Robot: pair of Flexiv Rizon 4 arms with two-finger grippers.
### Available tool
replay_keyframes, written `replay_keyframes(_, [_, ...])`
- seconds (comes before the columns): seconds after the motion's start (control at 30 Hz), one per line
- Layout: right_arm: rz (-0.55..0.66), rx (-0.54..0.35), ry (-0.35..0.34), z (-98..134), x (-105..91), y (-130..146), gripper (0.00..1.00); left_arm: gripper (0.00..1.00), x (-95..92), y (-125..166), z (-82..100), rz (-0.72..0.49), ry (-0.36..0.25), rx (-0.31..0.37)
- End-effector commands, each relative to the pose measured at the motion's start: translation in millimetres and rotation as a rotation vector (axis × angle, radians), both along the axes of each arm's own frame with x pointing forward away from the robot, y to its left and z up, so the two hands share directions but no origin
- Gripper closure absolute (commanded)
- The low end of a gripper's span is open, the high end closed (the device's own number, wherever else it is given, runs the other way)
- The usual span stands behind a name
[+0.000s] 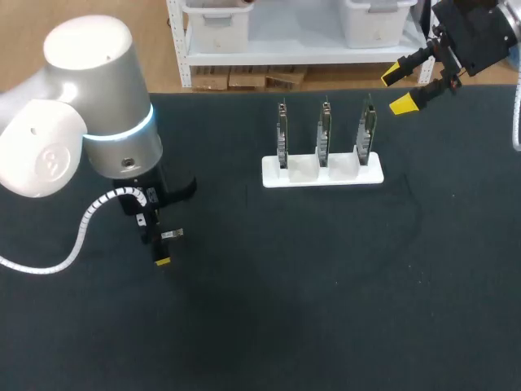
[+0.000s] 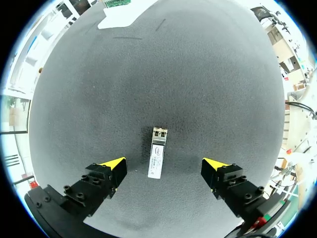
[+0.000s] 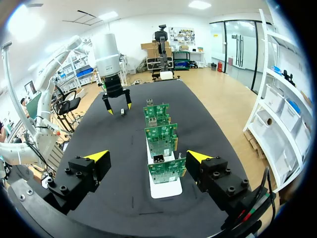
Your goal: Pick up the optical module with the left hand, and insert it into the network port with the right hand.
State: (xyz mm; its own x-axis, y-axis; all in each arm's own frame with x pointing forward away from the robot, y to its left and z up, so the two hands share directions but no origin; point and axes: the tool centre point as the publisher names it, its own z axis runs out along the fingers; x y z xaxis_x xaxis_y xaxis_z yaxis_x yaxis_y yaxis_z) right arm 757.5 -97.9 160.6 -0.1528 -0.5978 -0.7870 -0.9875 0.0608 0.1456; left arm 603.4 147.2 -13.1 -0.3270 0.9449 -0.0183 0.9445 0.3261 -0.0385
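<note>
Take the optical module point(image 2: 156, 158), flat near the table's point(image 1: 260, 326) left edge between the left gripper's point(image 2: 161, 171) released, untouching jaws, by its long sides, treating it as light, rigid, slick; note right gripper point(image 1: 403, 90) released over far-right corner.

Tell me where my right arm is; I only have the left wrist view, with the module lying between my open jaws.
Observer: Your right arm hangs over the table's far right corner, just beyond a white stand, jaws open and empty.
Operator: What does the stand hold?
Observer: Three circuit boards, upright in a row.
Operator: Any ports?
Observer: Yes, the right wrist view shows a metal port on the nearest board.
</note>
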Motion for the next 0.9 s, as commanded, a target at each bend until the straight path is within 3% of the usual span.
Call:
replay_keyframes(0.03, [-0.003, -0.001, -0.003, 0.3, -1.8, 0.2, 0.00, 0.00, 0.2, -1.9, -2.5, 0.004, -0.001, 0.012])
replay_keyframes(0.9, [-0.003, -0.001, -0.003, 0.3, -1.8, 0.2, 0.00, 0.00, 0.8, -2.3, -6.6, 0.014, 0.006, 0.023])
